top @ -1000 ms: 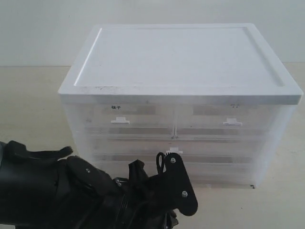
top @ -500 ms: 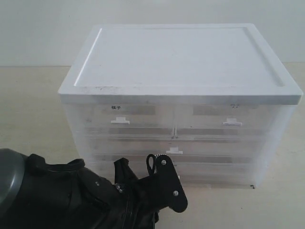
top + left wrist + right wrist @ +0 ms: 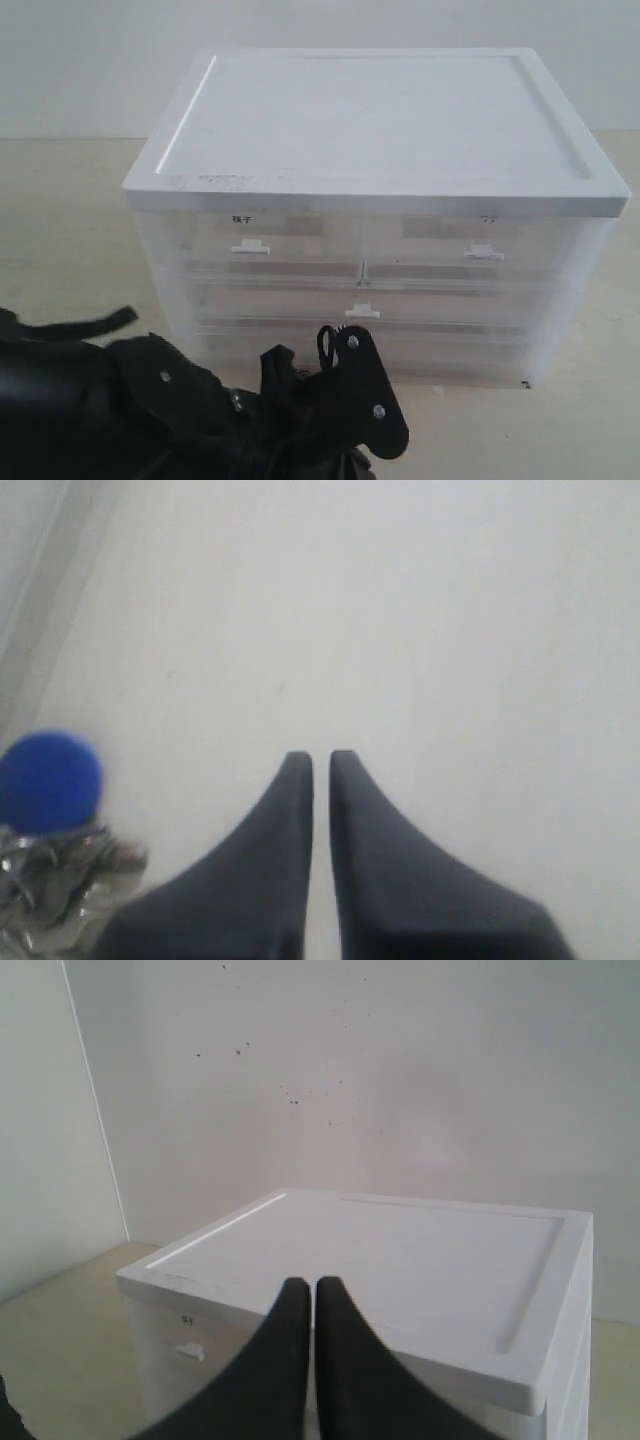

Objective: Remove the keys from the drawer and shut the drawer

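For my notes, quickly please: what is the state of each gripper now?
Left gripper: closed, holding nothing.
Right gripper: closed, holding nothing.

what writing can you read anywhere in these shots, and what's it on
On the top left drawer label: two small black characters, too blurred to read.
On the top right drawer label: only a faint mark, unreadable.
No other writing shows in any view.
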Action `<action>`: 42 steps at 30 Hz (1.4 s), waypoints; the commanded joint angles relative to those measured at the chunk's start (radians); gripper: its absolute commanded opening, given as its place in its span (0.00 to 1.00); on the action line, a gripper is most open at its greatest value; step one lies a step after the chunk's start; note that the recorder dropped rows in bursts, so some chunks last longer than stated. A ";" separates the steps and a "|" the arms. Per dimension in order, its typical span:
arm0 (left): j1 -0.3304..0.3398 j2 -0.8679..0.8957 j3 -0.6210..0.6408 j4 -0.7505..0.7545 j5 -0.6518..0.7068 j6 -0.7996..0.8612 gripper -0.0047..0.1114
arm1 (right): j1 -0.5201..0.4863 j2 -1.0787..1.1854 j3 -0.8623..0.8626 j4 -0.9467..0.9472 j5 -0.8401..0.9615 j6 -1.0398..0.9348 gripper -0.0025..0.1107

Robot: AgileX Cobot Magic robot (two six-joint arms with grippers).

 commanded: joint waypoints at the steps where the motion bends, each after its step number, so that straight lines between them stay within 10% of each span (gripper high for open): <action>1: -0.002 -0.230 0.032 -0.053 0.050 -0.011 0.08 | -0.001 0.006 0.006 0.004 0.009 -0.010 0.02; 21: -0.002 -1.716 0.367 -0.112 -0.142 -0.037 0.08 | -0.001 0.004 0.006 -0.008 0.016 -0.029 0.02; 42: 0.000 -1.663 0.548 -0.137 -0.174 -0.037 0.08 | -0.002 -0.018 0.124 -0.039 -0.073 -0.010 0.02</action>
